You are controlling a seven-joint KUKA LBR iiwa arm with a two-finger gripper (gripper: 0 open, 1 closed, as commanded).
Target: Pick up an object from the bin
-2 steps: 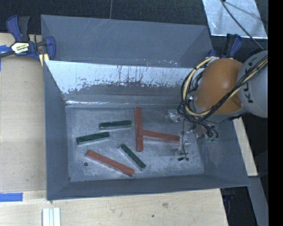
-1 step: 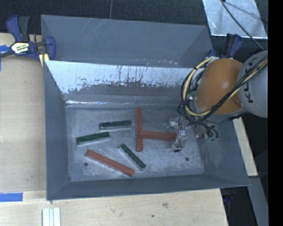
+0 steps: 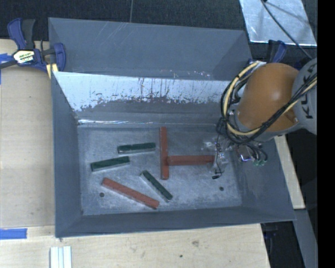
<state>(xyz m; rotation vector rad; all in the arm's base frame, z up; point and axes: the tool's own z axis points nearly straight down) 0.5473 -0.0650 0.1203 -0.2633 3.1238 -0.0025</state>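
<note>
My gripper [image 3: 218, 163] hangs low at the right side of the bin floor, its fingertips at the right end of a red-brown bar [image 3: 188, 161] that lies crosswise. That bar's left end meets a second red-brown bar [image 3: 164, 152] standing lengthwise, the two forming a T. A dark green bar [image 3: 157, 185] lies slanted just below them.
Two more dark green bars [image 3: 136, 147] [image 3: 110, 163] lie to the left on the bin floor, and a longer red-brown bar [image 3: 129, 192] lies slanted near the front left. The arm with its orange cover and cables overhangs the bin's right wall.
</note>
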